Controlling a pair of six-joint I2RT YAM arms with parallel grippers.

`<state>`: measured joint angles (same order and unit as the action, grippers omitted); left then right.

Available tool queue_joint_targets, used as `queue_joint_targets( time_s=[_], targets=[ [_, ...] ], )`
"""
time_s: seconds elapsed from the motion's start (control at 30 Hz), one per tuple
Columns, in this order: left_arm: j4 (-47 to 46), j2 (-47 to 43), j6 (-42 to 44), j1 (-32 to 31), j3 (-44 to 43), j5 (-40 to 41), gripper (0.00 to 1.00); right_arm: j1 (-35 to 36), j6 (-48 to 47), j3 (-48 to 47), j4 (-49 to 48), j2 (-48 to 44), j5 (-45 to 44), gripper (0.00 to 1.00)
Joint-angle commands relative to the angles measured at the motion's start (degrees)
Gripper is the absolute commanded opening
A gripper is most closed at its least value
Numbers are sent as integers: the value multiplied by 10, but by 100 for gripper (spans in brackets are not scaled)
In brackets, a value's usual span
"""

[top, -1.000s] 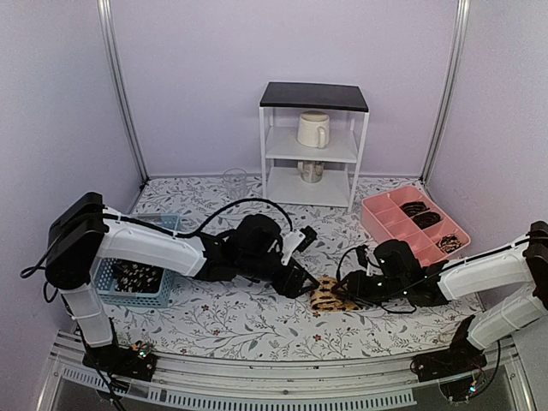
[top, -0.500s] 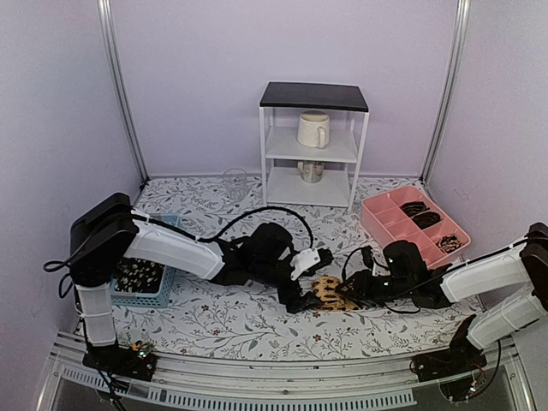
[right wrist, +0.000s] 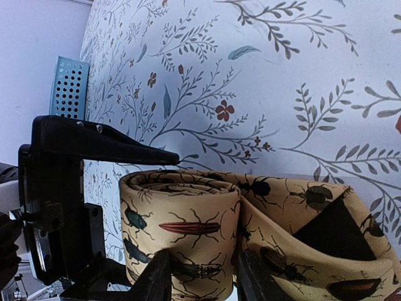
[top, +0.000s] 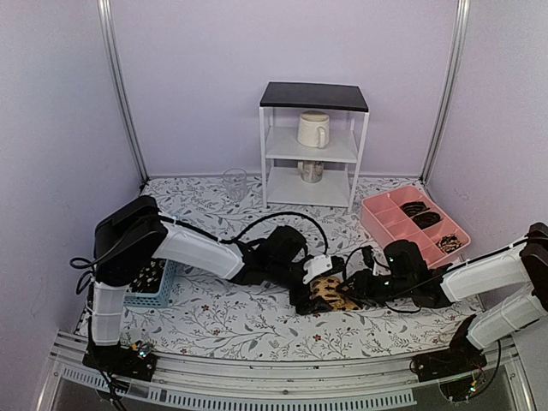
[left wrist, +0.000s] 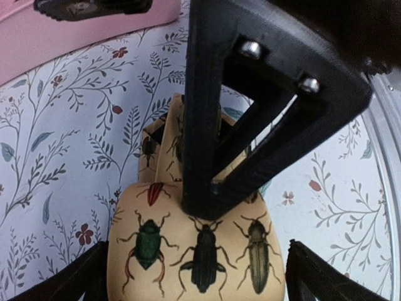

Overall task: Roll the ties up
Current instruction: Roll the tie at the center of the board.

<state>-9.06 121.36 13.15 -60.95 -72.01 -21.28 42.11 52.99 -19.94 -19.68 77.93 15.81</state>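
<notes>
At the middle of the worktop (top: 240,318), the left end effector (top: 306,296) has swung in, fingers apart astride the part-rolled tan tie (top: 330,294) that the right end effector (top: 354,290) rests against, likely to steady further rolling.

Robot test booth: plain lilac walls (top: 197,77), aluminium corner posts (top: 120,86)

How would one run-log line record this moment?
left tool: open astride beetle-print tie | right tool: part open at it | tie: partly rolled
</notes>
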Motion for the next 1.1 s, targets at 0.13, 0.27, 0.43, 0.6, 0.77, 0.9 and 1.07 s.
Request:
queue_joint_targets(
  time_s=[0.13,0.27,0.43,0.6,0.77,0.9,1.07],
  targets=[
    [16,23,46,6,-28,-74,86,-7,1,6,4,-2,-3,36],
    [29,23,62,6,-26,-125,61,-9,1,10,1,0,-4,36],
    [20,15,81,6,-9,-146,47,-11,2,16,-17,3,9,37],
    [27,19,76,7,-16,-115,59,-11,1,15,-21,1,16,36],
    [27,10,54,8,-13,-66,68,-11,-2,18,-41,19,43,36],
    [-2,-30,26,11,27,-40,69,-11,6,23,-63,33,58,35],
    [-1,-107,-18,17,91,9,77,-9,15,17,-86,59,70,33]
  ],
)
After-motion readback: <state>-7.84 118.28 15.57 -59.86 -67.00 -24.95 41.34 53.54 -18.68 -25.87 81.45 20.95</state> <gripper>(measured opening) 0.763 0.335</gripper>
